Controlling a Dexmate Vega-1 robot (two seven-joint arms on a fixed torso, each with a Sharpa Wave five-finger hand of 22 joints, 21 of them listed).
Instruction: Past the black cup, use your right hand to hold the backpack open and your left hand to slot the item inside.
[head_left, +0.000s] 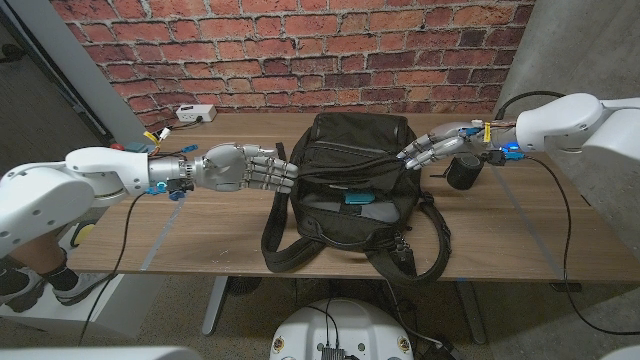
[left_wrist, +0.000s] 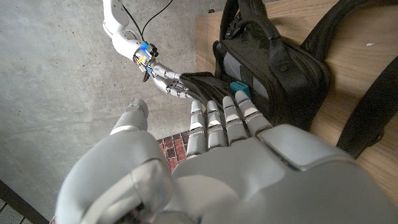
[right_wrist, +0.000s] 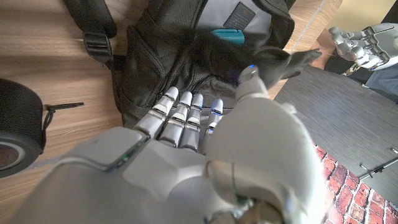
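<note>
- right hand (head_left: 432, 148) reaches past the cup (head_left: 463, 171) to the backpack (head_left: 345, 190); its fingers (right_wrist: 180, 115) rest against the black flap at the mouth's edge, thumb over it in the right wrist view; judged as lifting the flap so the opening stays wide
- left hand (head_left: 245, 167) hovers just beside the backpack's near side; fingers (left_wrist: 227, 121) together, slightly curled, nothing in them; looks clear of the bag, not touching
- item (head_left: 359, 198), teal, lies inside the open compartment, well beyond the left fingertips and just below the right fingers' flap; judged already slotted in, only its top edge showing
- cup sits on the bench (head_left: 200, 235) just behind the right fingers, apart from the backpack; so the right arm has to go over or beside it
- straps trail off the bag toward the bench's front edge; could snag if the bag is dragged
- risk: flap may slip from the right fingers, closing the mouth
</note>
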